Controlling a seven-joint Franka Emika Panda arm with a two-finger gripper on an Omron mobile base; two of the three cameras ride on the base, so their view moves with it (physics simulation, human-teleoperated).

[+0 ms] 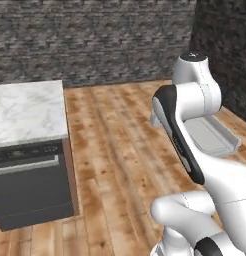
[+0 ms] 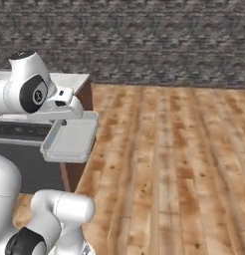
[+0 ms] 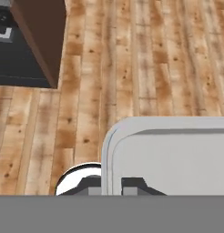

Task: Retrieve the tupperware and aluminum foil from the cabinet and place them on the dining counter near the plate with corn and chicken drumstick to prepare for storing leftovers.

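Observation:
The tupperware (image 2: 69,140), a shallow pale grey tray, hangs level in the air over the wooden floor. My gripper (image 2: 64,121) is shut on its rim at one long side, near a corner. In the hand view the tupperware (image 3: 175,157) lies at the lower right, and the gripper (image 3: 112,189) has one tip on each side of its raised rim. From the left base view the tupperware (image 1: 211,135) juts out to the right from behind my forearm. The dining counter (image 1: 27,110) of white marble lies to the left, apart from the tray. The aluminum foil, plate, corn and chicken drumstick are out of view.
A dark appliance front (image 1: 30,185) sits under the marble top, with a brown side panel (image 3: 43,36) at its corner. Wooden plank floor (image 2: 174,159) stretches ahead to a grey stone wall (image 1: 95,40).

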